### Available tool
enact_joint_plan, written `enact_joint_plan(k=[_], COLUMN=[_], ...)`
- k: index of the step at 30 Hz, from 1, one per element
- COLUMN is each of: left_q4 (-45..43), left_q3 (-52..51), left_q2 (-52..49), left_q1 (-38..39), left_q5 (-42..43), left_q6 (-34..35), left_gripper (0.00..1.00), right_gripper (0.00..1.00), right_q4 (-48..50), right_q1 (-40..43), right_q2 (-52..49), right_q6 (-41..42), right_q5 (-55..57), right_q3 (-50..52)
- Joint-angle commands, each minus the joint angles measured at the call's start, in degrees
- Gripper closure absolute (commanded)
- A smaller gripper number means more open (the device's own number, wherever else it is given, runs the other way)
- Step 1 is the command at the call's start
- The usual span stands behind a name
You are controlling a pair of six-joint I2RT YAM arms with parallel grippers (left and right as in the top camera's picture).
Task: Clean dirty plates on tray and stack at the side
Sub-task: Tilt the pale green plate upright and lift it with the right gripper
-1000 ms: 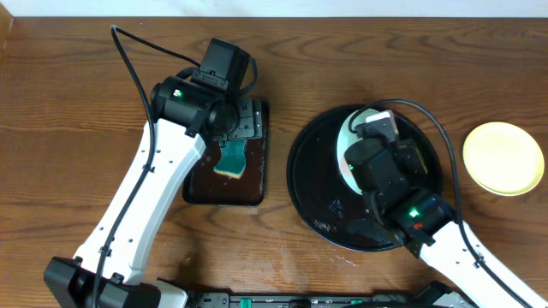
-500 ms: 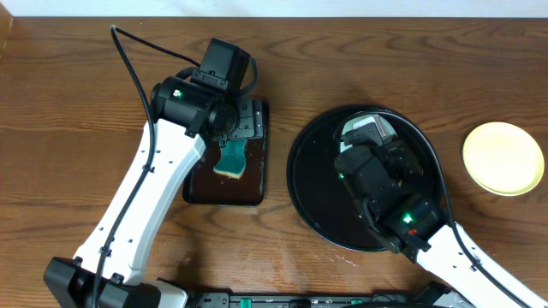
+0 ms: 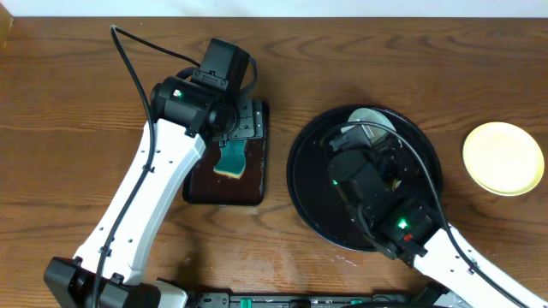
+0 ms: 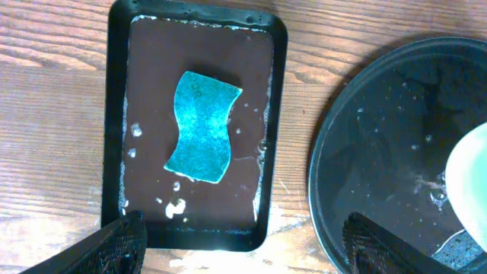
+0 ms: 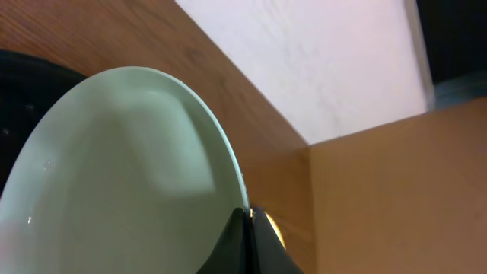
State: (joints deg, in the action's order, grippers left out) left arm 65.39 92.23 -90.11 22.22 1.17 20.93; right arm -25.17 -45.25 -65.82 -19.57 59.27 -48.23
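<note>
My right gripper [image 5: 249, 219] is shut on the rim of a pale mint-white plate [image 5: 122, 175] and holds it tilted steeply over the round black tray [image 3: 312, 192]. From overhead only the plate's far part [image 3: 370, 119] shows beyond the right arm [image 3: 377, 184]. The pale yellow plate [image 3: 503, 158] lies on the table right of the tray. A second mint plate is not in view. My left gripper [image 4: 247, 247] is open and empty above the brown tray. The black tray [image 4: 380, 152] and the mint plate's edge [image 4: 468, 183] show in the left wrist view.
A teal sponge [image 4: 202, 125] lies in the wet rectangular dark brown tray [image 4: 122, 91], left of the black tray; it also shows from overhead [image 3: 231, 161]. A cardboard box [image 5: 380, 198] stands beyond the table's edge.
My right arm has swung over the black tray and tipped the mint plate up, so less of it shows from overhead. The left arm has not moved.
</note>
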Motion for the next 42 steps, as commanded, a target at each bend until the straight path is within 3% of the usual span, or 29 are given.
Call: enact_joint_plan(k=[1,9,42], left_q4=[0.15,0.15,0.15], left_q3=[-0.13,-0.13,-0.13], left_q2=[0.26,0.26,0.26], left_q1=[-0.09,-0.09,-0.09], left_q5=[-0.28,-0.28,-0.28], left_q6=[-0.33,-0.33,-0.33], left_gripper=[0.17,0.17,0.17], right_gripper=[0.99,0.99,0.99], right_q4=[1.38,5.55,5.7], right_q1=[-2.25,-5.09,-5.09], right_q2=[0.68,0.46,-0.09], right_q6=[-7.13,-15.04,-15.23], right_q5=[3.78,3.76,3.74], right_q3=[-1.16,-1.16,-1.16])
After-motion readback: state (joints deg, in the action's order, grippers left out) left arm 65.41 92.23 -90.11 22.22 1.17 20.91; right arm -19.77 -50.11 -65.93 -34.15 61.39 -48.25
